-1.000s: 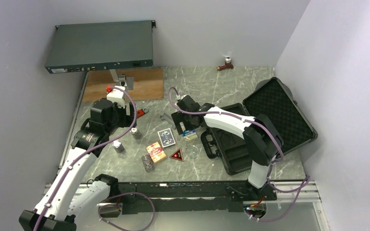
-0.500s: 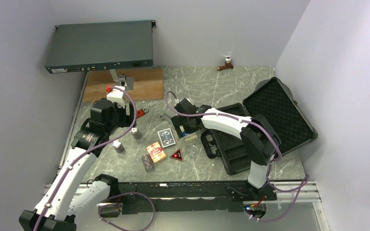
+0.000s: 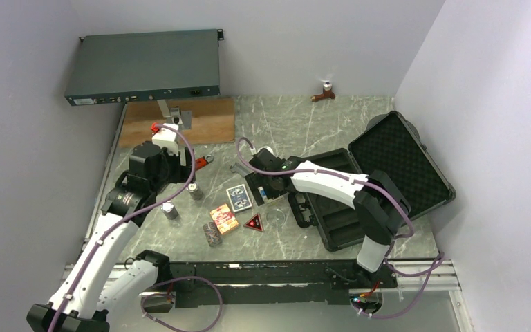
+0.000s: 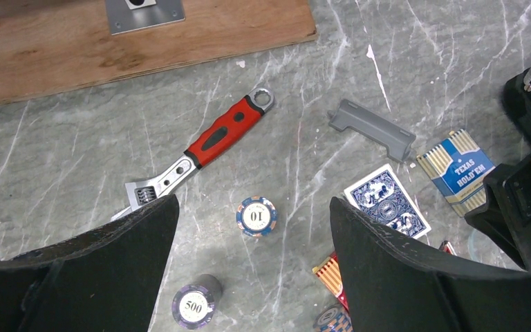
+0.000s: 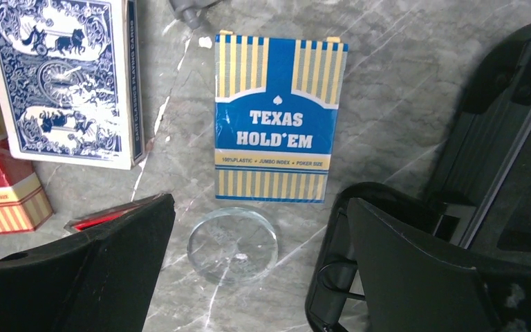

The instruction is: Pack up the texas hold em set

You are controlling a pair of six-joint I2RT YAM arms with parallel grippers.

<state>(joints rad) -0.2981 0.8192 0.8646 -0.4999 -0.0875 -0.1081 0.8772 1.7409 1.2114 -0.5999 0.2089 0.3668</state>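
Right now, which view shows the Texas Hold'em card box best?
Right wrist: the Texas Hold'em card box lies centred, print readable. Left wrist shows it small, far right; top external mostly hides it.

The worktop (image 4: 76, 152) looks like smooth grey veined stone with a dull sheen, and a raw wooden board (image 4: 110, 48) lies at its far left corner. The wrench (image 4: 225, 130) is bright metal with a red rubbery grip. The clear disc (image 5: 232, 245) is glassy, the blue-yellow card box (image 5: 276, 117) glossy printed card, the case (image 3: 339, 225) matt black plastic — its lid (image 3: 397, 162) lined with dimpled foam.

case (image 3: 342, 225) open, lid back | blue-yellow box (image 5: 280, 117) flat, face up, beside case | clear disc (image 5: 233, 245) just below it | blue box (image 5: 62, 76), red box (image 5: 0, 197) leftward | two chip stacks (image 4: 256, 216) upright, apart, a third on its side
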